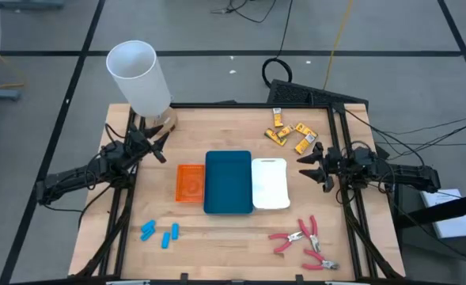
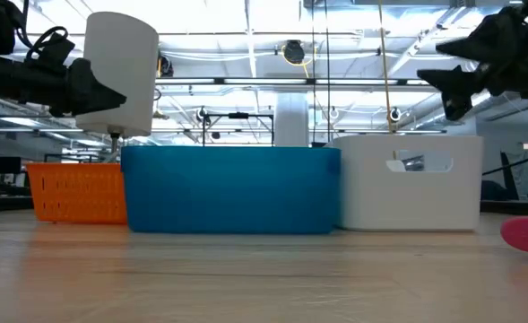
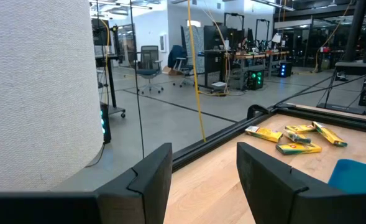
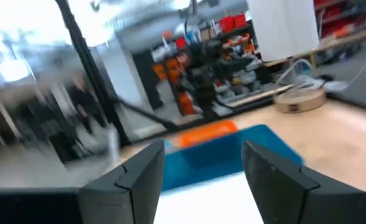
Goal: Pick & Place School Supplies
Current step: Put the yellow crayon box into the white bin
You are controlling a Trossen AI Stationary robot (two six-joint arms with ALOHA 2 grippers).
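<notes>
Several yellow-orange packets (image 1: 291, 134) lie scattered near the table's far right corner and show in the left wrist view as packets (image 3: 292, 138). Pink-handled pliers (image 1: 304, 241) lie at the near right. Four light-blue pieces (image 1: 161, 232) lie at the near left. My left gripper (image 1: 159, 146) hovers open at the far left beside the white cylinder (image 1: 140, 77). My right gripper (image 1: 307, 168) hovers open at the right, just right of the white tray (image 1: 270, 183). Neither touches anything.
Orange tray (image 1: 189, 183), blue tray (image 1: 228, 182) and the white tray stand side by side mid-table. The tall white cylinder stands at the far left corner. A black frame rail (image 1: 320, 99) runs along the table's far and side edges. Bare wood lies near the front centre.
</notes>
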